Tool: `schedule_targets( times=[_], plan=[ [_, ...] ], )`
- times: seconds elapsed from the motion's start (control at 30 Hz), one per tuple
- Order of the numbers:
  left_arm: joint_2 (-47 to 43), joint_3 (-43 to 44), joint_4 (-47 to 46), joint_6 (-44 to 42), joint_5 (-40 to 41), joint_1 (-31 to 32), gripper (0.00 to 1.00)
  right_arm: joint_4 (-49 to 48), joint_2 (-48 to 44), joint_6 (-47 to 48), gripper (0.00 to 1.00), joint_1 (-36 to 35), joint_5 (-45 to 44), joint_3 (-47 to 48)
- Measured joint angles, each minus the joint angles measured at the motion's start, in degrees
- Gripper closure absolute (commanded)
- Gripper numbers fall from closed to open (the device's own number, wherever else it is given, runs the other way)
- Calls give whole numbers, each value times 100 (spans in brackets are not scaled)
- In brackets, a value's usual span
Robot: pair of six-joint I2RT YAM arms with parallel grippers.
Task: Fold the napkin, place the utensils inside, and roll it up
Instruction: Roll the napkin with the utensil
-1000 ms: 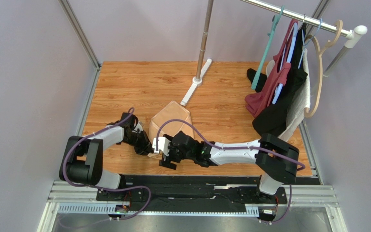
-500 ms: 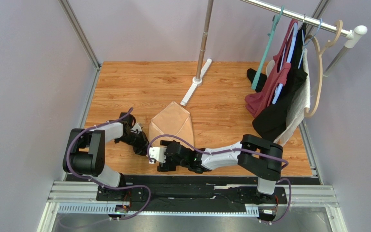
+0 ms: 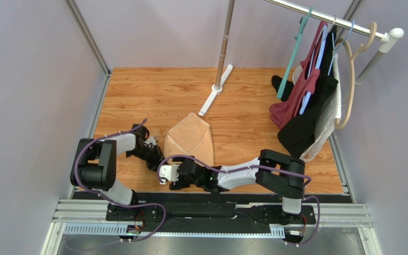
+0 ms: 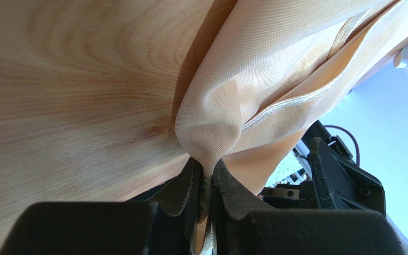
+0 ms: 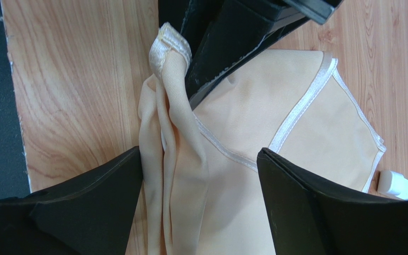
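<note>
Right claw (image 5: 201, 170) lowered, wide; left claw (image 4: 205, 171) pinches napkin (image 4: 227, 101)

The peach napkin (image 5: 275, 133) lies bunched on the wooden table (image 5: 73, 95) between the wide-spread fingers of the right gripper (image 5: 200, 159). The left gripper (image 5: 190, 71) pinches its hemmed corner.

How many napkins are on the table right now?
1. The napkin lies folded on the table, its near-left corner pinched in the left tool; the open right tool is over its near edge. No other shows.
</note>
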State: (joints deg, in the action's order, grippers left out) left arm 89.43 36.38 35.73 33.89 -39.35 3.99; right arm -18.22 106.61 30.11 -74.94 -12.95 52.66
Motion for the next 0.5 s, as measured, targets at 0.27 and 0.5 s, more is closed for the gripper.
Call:
schedule_targets(
  times=[0.27,0.5],
  plan=[
    [87,57,15,-26,-66,-17,100,278,284,-39,61,90,125,356],
    [109,122,-63,-68,-116,-28,94,704,306,-105,100,197,599,498]
  ],
)
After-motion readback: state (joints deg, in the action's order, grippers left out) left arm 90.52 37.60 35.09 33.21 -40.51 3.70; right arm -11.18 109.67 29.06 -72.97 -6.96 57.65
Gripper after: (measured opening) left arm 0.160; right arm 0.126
